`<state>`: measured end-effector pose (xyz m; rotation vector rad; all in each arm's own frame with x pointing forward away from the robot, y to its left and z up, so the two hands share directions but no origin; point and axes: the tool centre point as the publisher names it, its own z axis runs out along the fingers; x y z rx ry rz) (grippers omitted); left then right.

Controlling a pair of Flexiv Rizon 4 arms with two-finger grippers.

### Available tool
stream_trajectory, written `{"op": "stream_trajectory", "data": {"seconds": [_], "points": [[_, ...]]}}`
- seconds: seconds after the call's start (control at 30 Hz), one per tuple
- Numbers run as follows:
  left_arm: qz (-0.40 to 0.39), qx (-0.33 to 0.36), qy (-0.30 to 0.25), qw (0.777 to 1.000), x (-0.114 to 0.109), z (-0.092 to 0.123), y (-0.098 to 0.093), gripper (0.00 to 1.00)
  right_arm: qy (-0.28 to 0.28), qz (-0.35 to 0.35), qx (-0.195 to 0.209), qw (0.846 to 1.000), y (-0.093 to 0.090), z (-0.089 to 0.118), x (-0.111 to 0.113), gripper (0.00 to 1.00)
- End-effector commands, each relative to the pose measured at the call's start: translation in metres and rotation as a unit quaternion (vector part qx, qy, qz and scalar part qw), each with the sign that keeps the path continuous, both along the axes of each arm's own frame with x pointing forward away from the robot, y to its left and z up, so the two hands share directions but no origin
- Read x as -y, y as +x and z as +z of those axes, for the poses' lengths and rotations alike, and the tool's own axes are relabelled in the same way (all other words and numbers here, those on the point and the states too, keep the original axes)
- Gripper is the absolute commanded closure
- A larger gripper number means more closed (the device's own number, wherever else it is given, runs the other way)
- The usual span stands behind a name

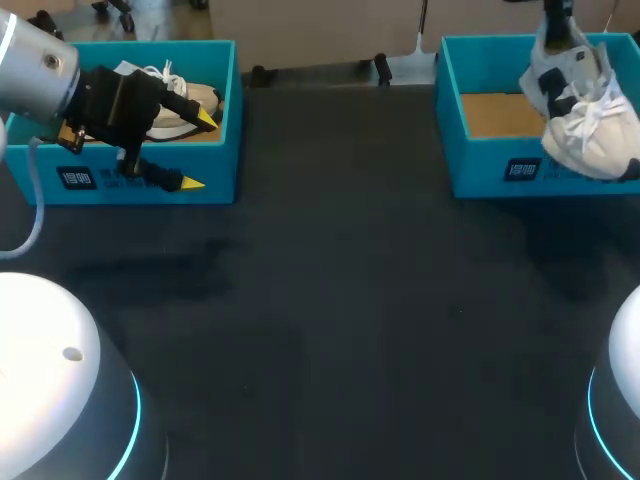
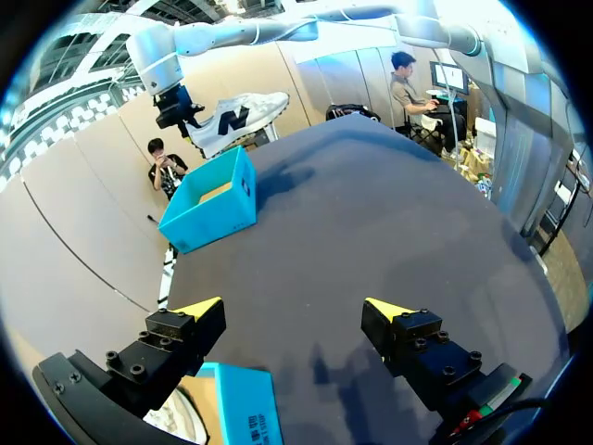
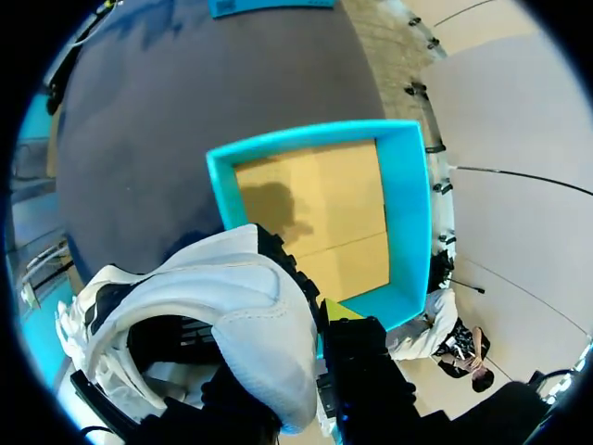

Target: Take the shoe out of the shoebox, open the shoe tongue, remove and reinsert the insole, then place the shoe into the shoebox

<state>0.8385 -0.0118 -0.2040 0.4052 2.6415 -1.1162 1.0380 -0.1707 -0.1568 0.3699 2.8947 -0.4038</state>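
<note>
A white and grey shoe (image 1: 585,115) hangs toe down over the right blue shoebox (image 1: 480,160), which shows a bare cardboard floor. My right gripper (image 1: 558,30) is shut on it from above; in the right wrist view the shoe's heel collar (image 3: 241,324) sits between the fingers, with one yellow tip (image 3: 338,311) showing and the box (image 3: 408,213) beneath. My left gripper (image 1: 198,150) stands open astride the front wall of the left shoebox (image 1: 150,185), where a second white shoe (image 1: 185,100) lies. The left wrist view shows the left gripper (image 2: 295,311) with nothing between its fingers.
The two shoeboxes stand at the table's far edge, one left, one right. Black tabletop (image 1: 330,300) lies between and in front of them. In the left wrist view the left box's corner (image 2: 246,413) is under the gripper and the right box (image 2: 208,209) far ahead.
</note>
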Motion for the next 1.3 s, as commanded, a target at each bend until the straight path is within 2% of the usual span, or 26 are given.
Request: {"op": "stream_trajectory", "data": {"seconds": [0.03, 0.37, 0.5, 0.7, 0.8, 0.97, 1.03, 1.17, 1.3], "points": [[0.0, -0.001, 0.002, 1.0, 0.0, 0.0, 0.0, 0.0, 0.009, -0.009, -0.011, 1.0, 0.015, -0.005, 0.033, 1.0], [0.0, -0.001, 0.002, 1.0, 0.0, 0.0, 0.0, 0.0, -0.008, -0.036, -0.023, 0.999, 0.036, -0.017, 0.112, 1.0], [0.0, -0.001, 0.002, 1.0, 0.0, 0.0, 0.0, 0.0, -0.01, -0.048, -0.006, 0.999, 0.042, -0.022, 0.14, 1.0], [0.0, -0.001, 0.002, 1.0, 0.0, 0.0, 0.0, 0.0, -0.023, -0.054, -0.013, 0.998, 0.046, -0.033, 0.169, 1.0], [0.0, -0.001, 0.002, 1.0, 0.0, 0.0, 0.0, 0.0, -0.023, -0.065, -0.017, 0.998, 0.044, -0.034, 0.177, 1.0], [0.0, -0.001, 0.002, 1.0, 0.0, 0.0, 0.0, 0.0, -0.025, -0.088, -0.009, 0.996, 0.04, -0.034, 0.176, 1.0], [0.0, -0.001, 0.002, 1.0, 0.0, 0.0, 0.0, 0.0, -0.025, -0.129, 0.001, 0.991, 0.037, -0.032, 0.175, 1.0], [0.0, -0.001, 0.002, 1.0, 0.0, 0.0, 0.0, 0.0, 0.005, -0.267, 0.037, 0.963, 0.027, -0.032, 0.173, 1.0], [0.0, -0.001, 0.002, 1.0, 0.0, 0.0, 0.0, 0.0, 0.012, -0.333, 0.072, 0.94, 0.023, -0.032, 0.167, 1.0]]}}
